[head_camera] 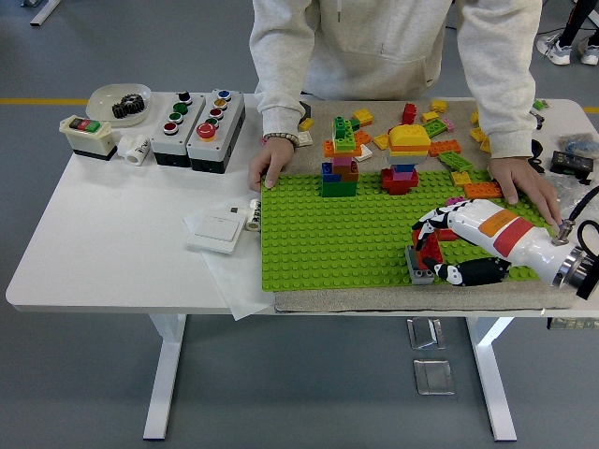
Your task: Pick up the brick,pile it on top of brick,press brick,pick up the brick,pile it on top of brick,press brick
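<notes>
On our white table [112, 243] lies a green studded plastic baseplate [337, 238], and our right hand [440, 238] has its fingers curled around the red brick [432, 251] stacked on the grey brick [418, 271] near its front edge.

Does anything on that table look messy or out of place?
Mostly tidy. Loose bricks lie scattered behind the green baseplate, unlike the neat stacked towers. The white paper sheet under the wall switch hangs crookedly over the table's near edge.

right robot hand [440, 245] raised slightly, fingers curled
</notes>
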### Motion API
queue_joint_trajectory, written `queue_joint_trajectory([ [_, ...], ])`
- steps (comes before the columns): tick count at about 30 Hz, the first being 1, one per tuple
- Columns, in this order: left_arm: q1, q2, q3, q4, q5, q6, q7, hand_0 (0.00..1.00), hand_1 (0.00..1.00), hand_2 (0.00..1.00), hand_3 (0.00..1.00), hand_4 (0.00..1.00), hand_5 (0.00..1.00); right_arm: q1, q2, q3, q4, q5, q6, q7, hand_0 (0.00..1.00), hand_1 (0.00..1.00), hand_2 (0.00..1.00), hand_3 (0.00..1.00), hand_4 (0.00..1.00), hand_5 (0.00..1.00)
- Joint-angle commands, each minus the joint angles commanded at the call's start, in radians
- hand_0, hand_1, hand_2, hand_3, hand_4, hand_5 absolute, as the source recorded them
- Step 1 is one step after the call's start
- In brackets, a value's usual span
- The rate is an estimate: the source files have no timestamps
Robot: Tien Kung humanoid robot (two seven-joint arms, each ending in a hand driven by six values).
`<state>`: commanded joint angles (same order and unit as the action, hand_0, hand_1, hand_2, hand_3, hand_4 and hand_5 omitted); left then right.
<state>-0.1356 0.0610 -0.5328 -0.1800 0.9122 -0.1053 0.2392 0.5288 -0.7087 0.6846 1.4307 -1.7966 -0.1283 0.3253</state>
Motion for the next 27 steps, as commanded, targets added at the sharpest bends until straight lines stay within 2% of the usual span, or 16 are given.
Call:
queue_joint_trajectory([
  [27,-0.005,-0.001,0.009,0.000,-0.013,0.002,-0.004,0.821,0.715,0.605,0.541,0.537,0.551,0.006,0.011,-0.029,-0.063,-0.005,0.015,-0.003,0.668,0.638,0.678,0.550,0.612,0.337],
])
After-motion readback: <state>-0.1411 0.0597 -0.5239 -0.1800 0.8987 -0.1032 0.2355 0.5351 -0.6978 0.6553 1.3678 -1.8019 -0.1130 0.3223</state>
